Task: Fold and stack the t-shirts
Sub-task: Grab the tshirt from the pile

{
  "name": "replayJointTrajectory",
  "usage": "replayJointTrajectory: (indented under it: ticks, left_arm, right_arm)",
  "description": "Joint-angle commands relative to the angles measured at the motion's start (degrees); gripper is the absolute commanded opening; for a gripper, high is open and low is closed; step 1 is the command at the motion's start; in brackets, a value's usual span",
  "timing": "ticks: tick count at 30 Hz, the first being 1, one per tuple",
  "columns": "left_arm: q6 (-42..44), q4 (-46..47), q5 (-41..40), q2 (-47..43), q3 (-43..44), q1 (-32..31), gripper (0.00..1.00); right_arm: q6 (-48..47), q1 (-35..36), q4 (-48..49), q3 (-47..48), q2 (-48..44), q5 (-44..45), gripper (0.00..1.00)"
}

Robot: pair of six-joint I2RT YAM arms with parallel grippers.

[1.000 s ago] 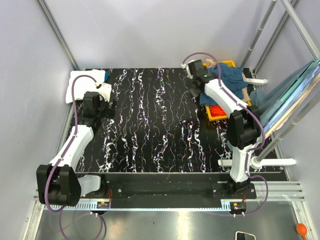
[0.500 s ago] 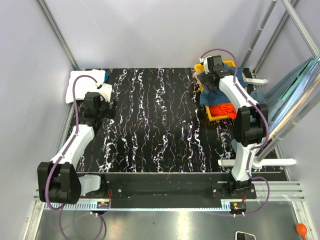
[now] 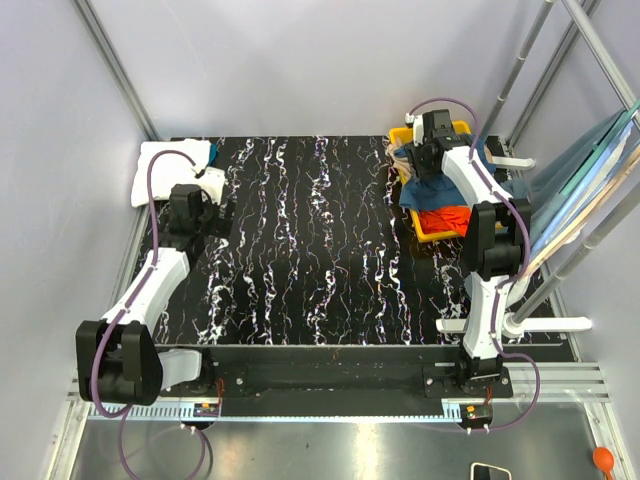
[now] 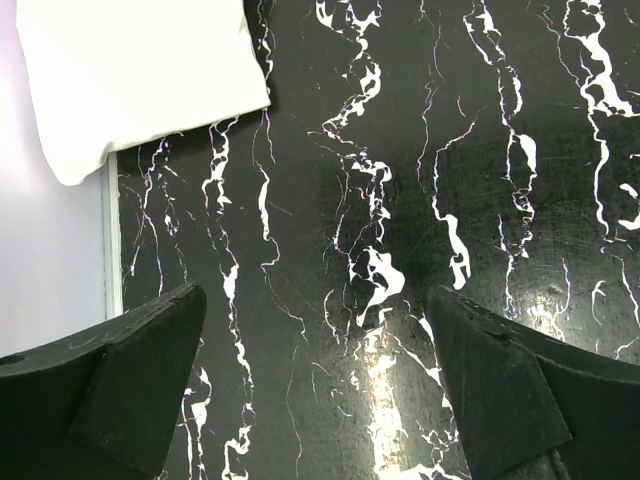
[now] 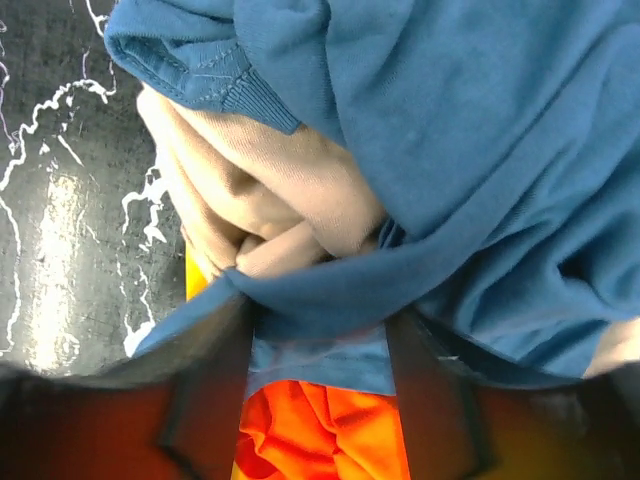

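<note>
A folded white t-shirt (image 3: 168, 165) lies at the table's far left corner; it also shows in the left wrist view (image 4: 130, 80). My left gripper (image 3: 196, 205) (image 4: 315, 292) is open and empty over the bare table just right of it. A teal-blue t-shirt (image 3: 470, 165) (image 5: 480, 140), a tan one (image 5: 270, 190) and a red-orange one (image 3: 440, 218) (image 5: 320, 430) are heaped in a yellow bin (image 3: 440, 237). My right gripper (image 3: 425, 162) (image 5: 320, 320) is closing and pushed down into the heap, with a fold of the teal shirt between its fingers.
Pale blue and beige clothes (image 3: 590, 170) hang on a rack at the right, beside metal poles (image 3: 520, 60). The black marbled table (image 3: 310, 240) stretches between the arms. The bin's yellow edge (image 5: 192, 275) sits by the table surface.
My right gripper moved right from the table beside the bin to over the bin, then lowered into the clothes. The left arm has barely moved.
</note>
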Motion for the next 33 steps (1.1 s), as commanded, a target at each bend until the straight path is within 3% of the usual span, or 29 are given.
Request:
replayJointTrajectory:
  ticks: [1,3,4,5,14,26,33]
  left_arm:
    - [0.18,3.10,-0.57,0.38,0.00,-0.12,0.99]
    - [0.09,3.19,-0.75,0.64,0.00,-0.12,0.99]
    - [0.18,3.19,-0.75,0.56,0.00,-0.12,0.99]
    - [-0.08,3.19,-0.66,0.56,0.00,-0.03,0.99]
    - [-1.31,2.40,0.04,0.21,0.70,-0.12,0.99]
    - [-2.46,0.64,0.92,-0.85,2.28,-0.12,0.99]
    - [-2.63,-0.24,1.01,-1.55,3.07,-0.12,0.99]
  right_arm:
    - [0.79,-0.32,-0.18,2.43,0.22,-3.58,0.35]
    - [0.70,-0.32,-0.89,2.52,-0.22,-4.29,0.09]
    - [0.78,-0.49,-1.06,2.43,-0.48,-4.20,0.01]
    - [0.61,-0.32,-1.50,2.35,-1.27,-4.38,0.00]
    - [-0.71,-0.41,-5.09,2.51,-8.82,-3.94,0.00]
    - [-5.10,-0.32,-23.03,24.66,-9.81,-1.04,0.00]
    - [-5.98,-0.41,-24.18,27.30,-8.92,-0.42,0.00]
